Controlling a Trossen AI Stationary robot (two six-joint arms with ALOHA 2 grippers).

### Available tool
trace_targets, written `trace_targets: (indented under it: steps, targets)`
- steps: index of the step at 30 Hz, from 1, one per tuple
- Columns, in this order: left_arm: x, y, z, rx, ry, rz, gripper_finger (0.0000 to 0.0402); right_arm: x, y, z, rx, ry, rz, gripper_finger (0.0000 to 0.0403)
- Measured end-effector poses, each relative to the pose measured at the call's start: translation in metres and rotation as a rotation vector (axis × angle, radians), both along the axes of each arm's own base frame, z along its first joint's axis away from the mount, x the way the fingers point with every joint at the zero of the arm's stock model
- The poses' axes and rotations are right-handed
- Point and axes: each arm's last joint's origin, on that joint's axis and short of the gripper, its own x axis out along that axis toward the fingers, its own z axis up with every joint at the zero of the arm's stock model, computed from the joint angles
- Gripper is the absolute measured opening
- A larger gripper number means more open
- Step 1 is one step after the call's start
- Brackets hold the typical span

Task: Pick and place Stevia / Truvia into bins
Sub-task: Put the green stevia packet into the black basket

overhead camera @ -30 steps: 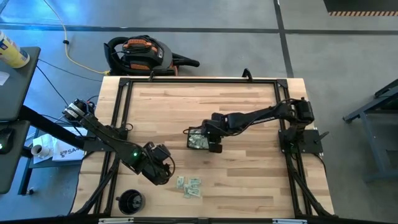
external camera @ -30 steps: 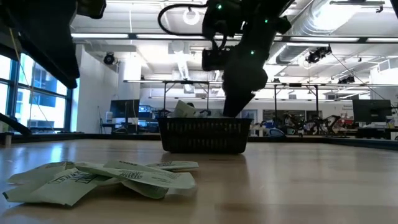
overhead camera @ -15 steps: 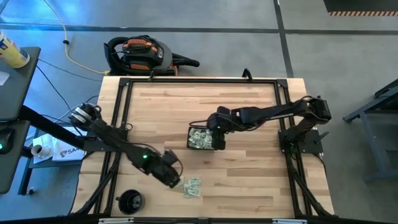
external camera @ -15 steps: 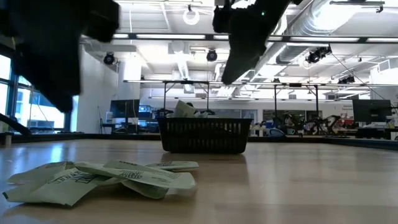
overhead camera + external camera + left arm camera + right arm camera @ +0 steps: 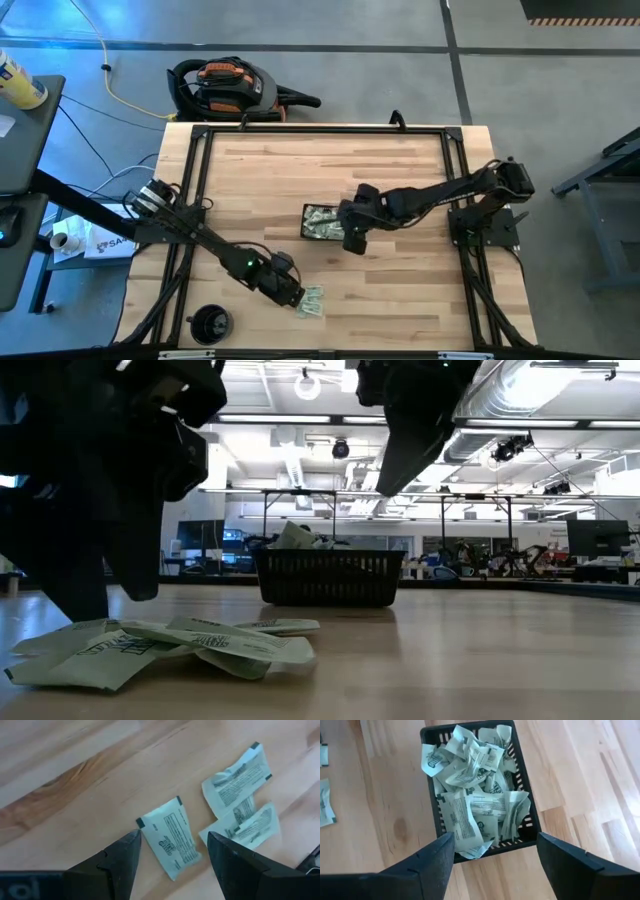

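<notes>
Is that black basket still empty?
No: in the right wrist view the basket is heaped with crumpled green-and-white sachets, some sticking up over its rim.

The table (image 5: pixel 400 290) is pale wood, planked, with a smooth, faintly shiny finish and visible grain. The sachets (image 5: pixel 170 837) are matt printed paper, creased and crumpled. The tray (image 5: pixel 431 800) is black mesh with a dull finish. The gripper fingers (image 5: pixel 235 865) look like matt dark plastic.
</notes>
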Motion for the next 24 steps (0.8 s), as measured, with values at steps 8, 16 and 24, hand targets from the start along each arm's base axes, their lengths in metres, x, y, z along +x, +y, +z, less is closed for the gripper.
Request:
trace_targets:
  steps: [8,16,24]
  targets:
    - [-0.003,0.003,-0.021,0.075,0.124,0.005,0.0244,-0.002,0.012,0.001,-0.063,-0.031,-0.048,0.0269]
    - [-0.004,0.007,-0.023,0.142,0.121,0.001,0.0142,-0.002,0.011,0.001,-0.07,-0.047,-0.108,0.0268]
    - [0.01,-0.004,0.013,0.502,0.09,-0.464,0.003,-0.003,0.01,0.001,-0.072,-0.045,-0.11,0.0271]
